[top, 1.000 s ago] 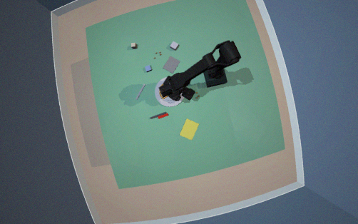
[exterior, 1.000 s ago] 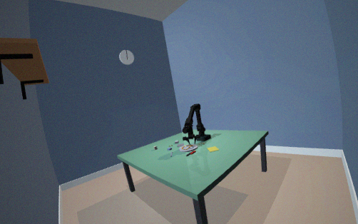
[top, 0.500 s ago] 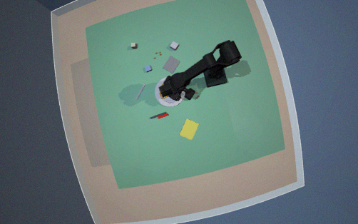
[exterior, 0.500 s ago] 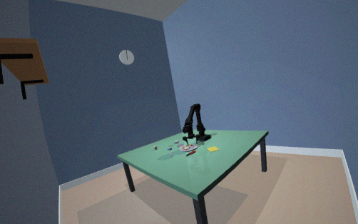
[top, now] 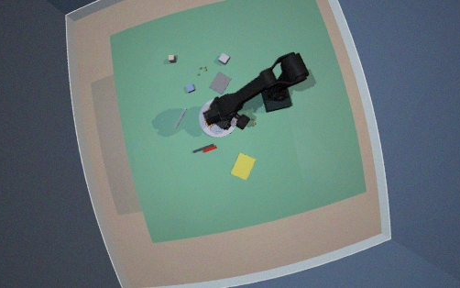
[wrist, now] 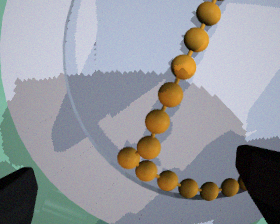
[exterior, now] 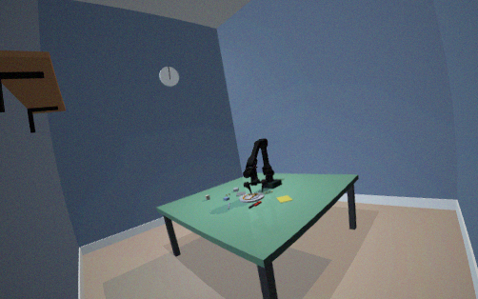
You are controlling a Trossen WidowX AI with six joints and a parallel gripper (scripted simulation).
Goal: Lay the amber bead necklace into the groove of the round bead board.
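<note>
The round bead board (top: 222, 134) (wrist: 26, 110) lies pale on the green table under my arm. The amber bead necklace (top: 209, 123) (wrist: 170, 94) lies on it. In the wrist view, one run of beads slants across the board's inner area, inside the curved groove line. It bends sharply at the lower left, where the following beads curve along the groove line. The right finger hides part of that run. My gripper (wrist: 138, 169) (exterior: 256, 191) is open and empty, its fingers wide apart on both sides of the bend. The rest of the necklace is out of the wrist view or hidden by the arm.
Around the board lie a yellow square (top: 243, 166), a red piece (top: 210, 149) beside a dark stick (top: 199, 149), a thin grey stick (top: 180, 117), a blue block (top: 191, 87), a grey square (top: 220, 83), a white block (top: 224, 58) and a beige block (top: 171, 58). Several tiny brown pieces lie nearby.
</note>
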